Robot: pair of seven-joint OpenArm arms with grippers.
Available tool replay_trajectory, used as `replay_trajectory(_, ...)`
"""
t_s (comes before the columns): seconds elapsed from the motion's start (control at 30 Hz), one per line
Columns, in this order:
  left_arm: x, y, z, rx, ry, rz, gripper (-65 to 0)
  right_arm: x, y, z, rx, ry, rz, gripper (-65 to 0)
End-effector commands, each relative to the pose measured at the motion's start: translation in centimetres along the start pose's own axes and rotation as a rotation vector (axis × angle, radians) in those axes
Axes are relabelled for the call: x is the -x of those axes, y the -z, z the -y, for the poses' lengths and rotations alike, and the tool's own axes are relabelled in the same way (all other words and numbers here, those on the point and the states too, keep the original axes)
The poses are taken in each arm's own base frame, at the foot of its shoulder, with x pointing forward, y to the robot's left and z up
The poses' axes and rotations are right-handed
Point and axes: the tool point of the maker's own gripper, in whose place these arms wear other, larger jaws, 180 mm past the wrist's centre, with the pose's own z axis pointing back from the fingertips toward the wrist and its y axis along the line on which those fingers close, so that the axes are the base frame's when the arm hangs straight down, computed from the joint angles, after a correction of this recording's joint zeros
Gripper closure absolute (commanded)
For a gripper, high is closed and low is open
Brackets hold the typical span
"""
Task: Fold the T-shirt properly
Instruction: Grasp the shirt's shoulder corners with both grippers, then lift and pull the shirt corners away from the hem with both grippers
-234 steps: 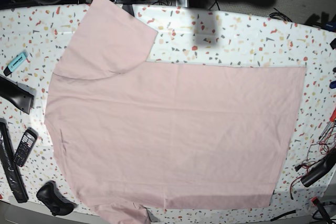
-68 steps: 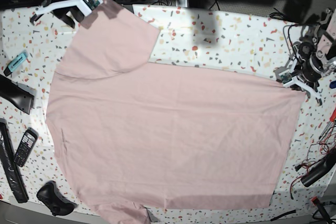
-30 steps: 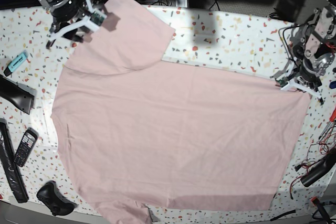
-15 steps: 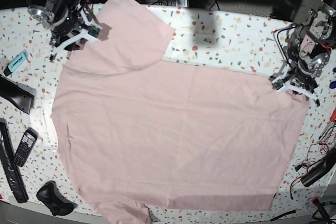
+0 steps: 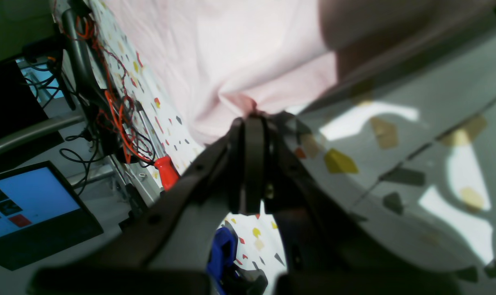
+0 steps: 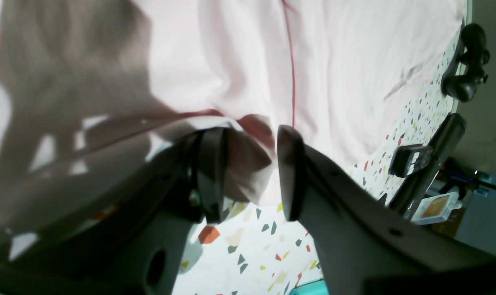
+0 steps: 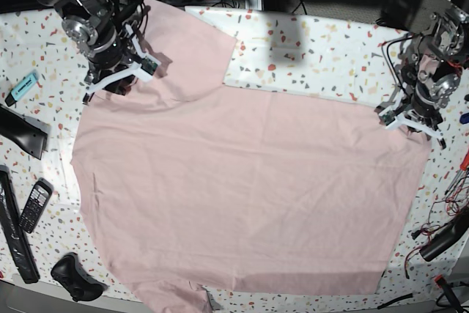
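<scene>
Two tools: both at T-shirt (image 7: 242,188) edges, right one raised.
Left tool (image 5: 250,123): pressed together, pinching hem corner.
Right tool (image 6: 248,172): spread around bunched sleeve cloth.
T-shirt: flat on desk (image 7: 322,56), likely gripped for folding over.

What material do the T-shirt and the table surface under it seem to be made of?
T-shirt: looks like soft matte woven or knit cloth, probably cotton; it wrinkles and bunches where the left gripper pinches it.
Table surface: a white, terrazzo-like pattern with coloured flecks; smooth, slightly glossy. Whether it is stone, laminate or printed covering cannot be told.
</scene>
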Motion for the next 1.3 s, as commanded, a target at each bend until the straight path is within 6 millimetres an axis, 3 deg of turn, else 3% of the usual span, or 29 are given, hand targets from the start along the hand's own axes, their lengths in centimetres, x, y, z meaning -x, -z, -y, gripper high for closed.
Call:
replay_trajectory(0.0,-1.6,0.0,3.2,0.129,-0.013,0.071,0.0,0.1,-0.1,0.3,-0.002,-0.010,0.004,-21.0)
replay_trajectory(0.3,-1.7,0.0,3.2,0.129,-0.014,0.072,0.0,0.2,0.1,-0.1,-0.045,0.011,0.000,-19.9)
replay_trajectory(0.37,-1.8,-0.1,3.3,0.137,-0.030,0.079,0.0,0.7,0.3,-0.2,-0.058,0.003,-0.022,-12.0)
replay_trajectory(0.43,-2.3,-0.2,3.6,0.156,-0.074,0.101,0.0,1.0,0.5,0.0,-0.054,0.004,-0.032,0.0)
replay_trajectory(0.5,-2.9,-0.3,4.0,0.184,-0.138,0.133,0.0,1.1,0.5,0.2,-0.049,0.006,-0.034,0.0)
replay_trajectory(0.73,-1.7,-0.4,3.8,0.184,-0.166,0.091,0.0,1.5,0.0,0.8,-0.003,0.027,-0.039,0.0)
replay_trajectory(1.07,0.1,-3.4,5.0,0.166,-0.173,0.061,0.0,3.0,-4.4,0.7,0.041,0.078,-0.050,0.0)
replay_trajectory(1.27,1.8,-5.4,6.5,0.103,-0.205,0.020,0.0,4.5,-7.1,-1.0,0.010,0.142,-0.071,0.0)
